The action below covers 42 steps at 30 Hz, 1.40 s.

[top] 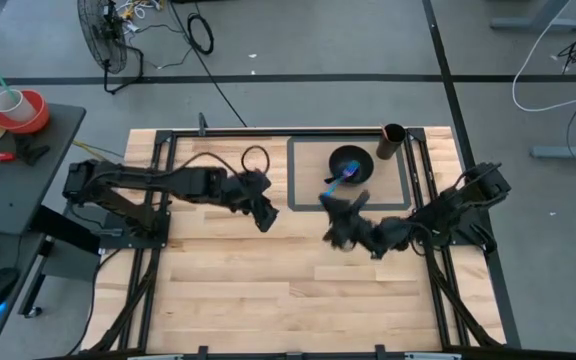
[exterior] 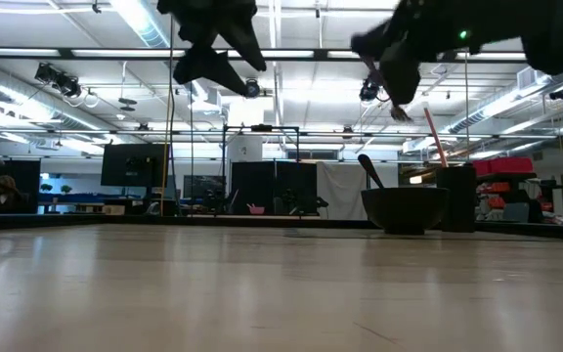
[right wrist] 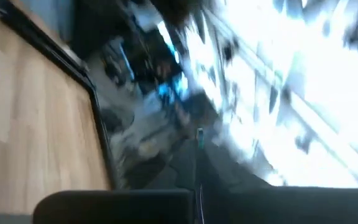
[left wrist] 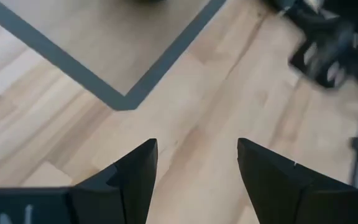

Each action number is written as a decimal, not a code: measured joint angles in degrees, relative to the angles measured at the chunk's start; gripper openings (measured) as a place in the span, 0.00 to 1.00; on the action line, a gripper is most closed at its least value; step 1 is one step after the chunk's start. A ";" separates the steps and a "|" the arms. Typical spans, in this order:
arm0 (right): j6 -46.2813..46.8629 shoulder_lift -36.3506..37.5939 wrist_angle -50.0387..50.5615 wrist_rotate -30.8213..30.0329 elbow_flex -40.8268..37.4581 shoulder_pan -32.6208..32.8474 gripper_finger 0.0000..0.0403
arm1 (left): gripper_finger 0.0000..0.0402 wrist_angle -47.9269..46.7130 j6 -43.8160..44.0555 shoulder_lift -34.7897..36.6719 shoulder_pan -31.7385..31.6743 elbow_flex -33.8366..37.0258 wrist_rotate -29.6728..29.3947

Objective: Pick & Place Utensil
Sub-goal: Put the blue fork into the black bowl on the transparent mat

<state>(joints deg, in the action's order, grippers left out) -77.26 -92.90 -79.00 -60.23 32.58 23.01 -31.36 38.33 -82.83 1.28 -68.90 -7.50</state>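
A blue utensil [top: 340, 180] is held in my right gripper, above a black bowl [top: 351, 163]. In the low view a black handle sticks up out of the bowl [exterior: 404, 208]. My right gripper [top: 336, 212] hangs just near of the bowl, high above the table [exterior: 396, 88]. Its own wrist view is blurred and shows the utensil between its fingers. My left gripper [top: 265, 215] hovers left of the bowl, raised [exterior: 215, 54] and open, with only bare wood between its fingers [left wrist: 194, 162].
A dark cup [top: 392, 141] with a red stick [exterior: 436, 137] stands at the bowl's far right. Grey tape [top: 294, 175] frames the bowl's area. The near half of the wooden table [top: 268, 290] is bare. Black rails [top: 158, 200] run along both sides.
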 joint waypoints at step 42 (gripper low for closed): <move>43.17 20.04 23.42 29.97 -17.17 -26.87 0.02 | 0.56 8.82 6.23 -12.11 19.42 0.00 -21.97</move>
<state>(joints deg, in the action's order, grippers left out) -34.09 -72.86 -55.58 -30.26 15.42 -3.86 -22.55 44.56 -94.94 20.69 -68.90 -29.47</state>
